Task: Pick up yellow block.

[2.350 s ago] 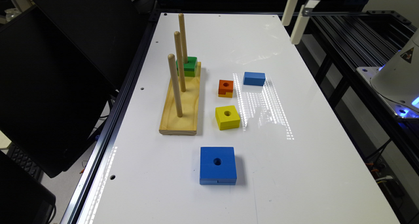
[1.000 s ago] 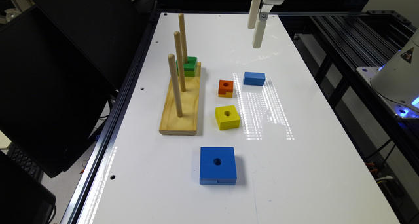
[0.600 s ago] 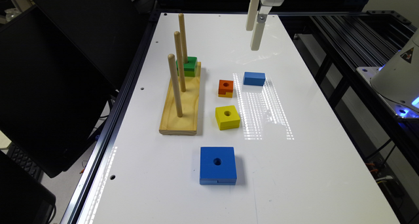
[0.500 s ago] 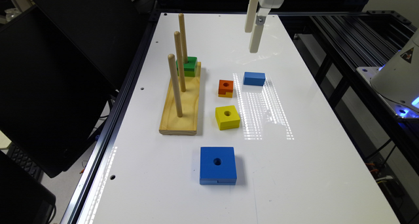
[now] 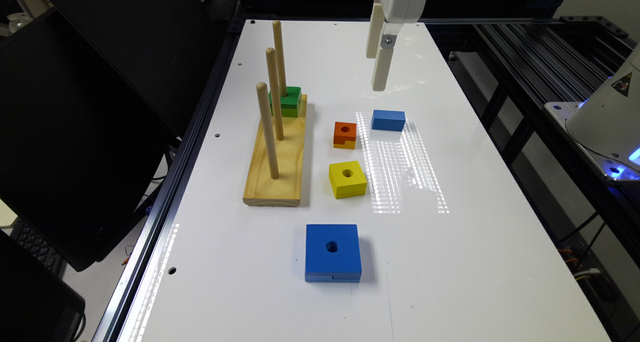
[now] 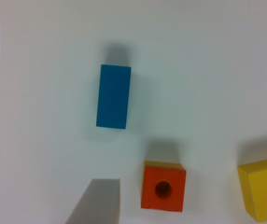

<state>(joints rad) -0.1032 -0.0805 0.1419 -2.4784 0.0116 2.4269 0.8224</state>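
Gripper point(image 5: 377, 57): white housing, two long cream-white fingers point(image 5: 381, 69), small silver screw fitting where finger joins housing.

The arm comes in from the far end of the table, wrist pointing straight down. The gripper point(image 5: 378, 57) hangs high in the air, nothing in it. Two pale fingers poke into the wrist view; the jaws are wide open.
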